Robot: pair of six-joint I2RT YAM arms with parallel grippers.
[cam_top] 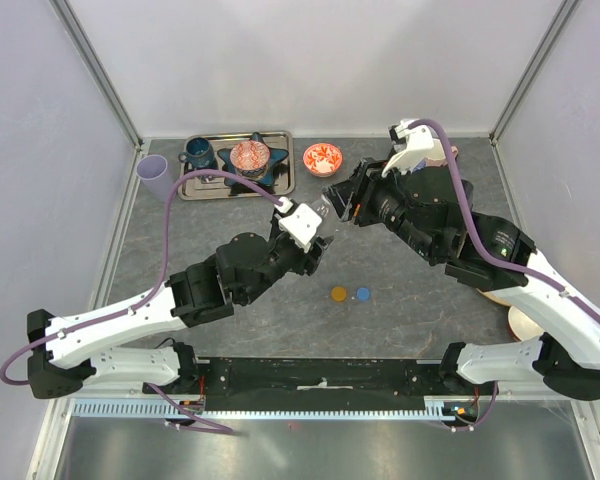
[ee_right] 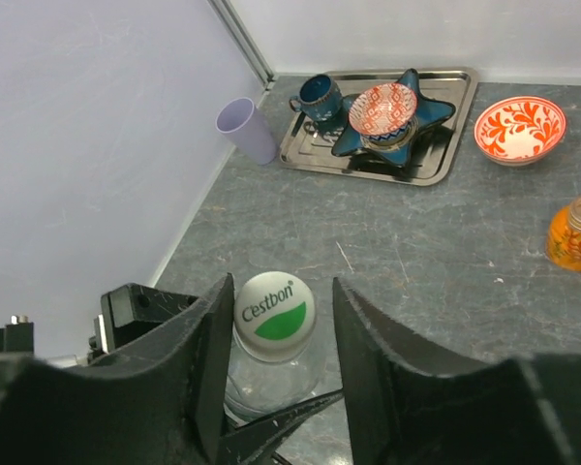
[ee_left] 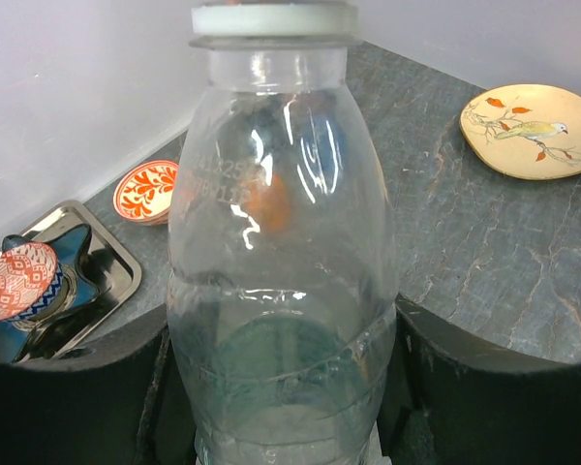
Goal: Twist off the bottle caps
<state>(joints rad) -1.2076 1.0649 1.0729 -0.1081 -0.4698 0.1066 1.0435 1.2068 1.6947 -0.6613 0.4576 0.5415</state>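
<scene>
The left gripper [ee_left: 286, 412] squeezes the clear bottle [ee_left: 281, 291]; its white-and-green cap [ee_right: 276, 318] says "Cestbon". The right gripper [ee_right: 282, 295] sits open around that cap, a small gap on one side; an orange cap [cam_top: 339, 294] and a blue cap [cam_top: 362, 294] lie on the table [cam_top: 420, 300].

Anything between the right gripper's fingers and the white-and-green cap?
Nothing. In the right wrist view the white-and-green cap sits directly between the fingers of the right gripper, with only a sliver of air on its picture-right side.

Overhead; wrists close, probably same bottle [ee_left: 281, 252]
</scene>
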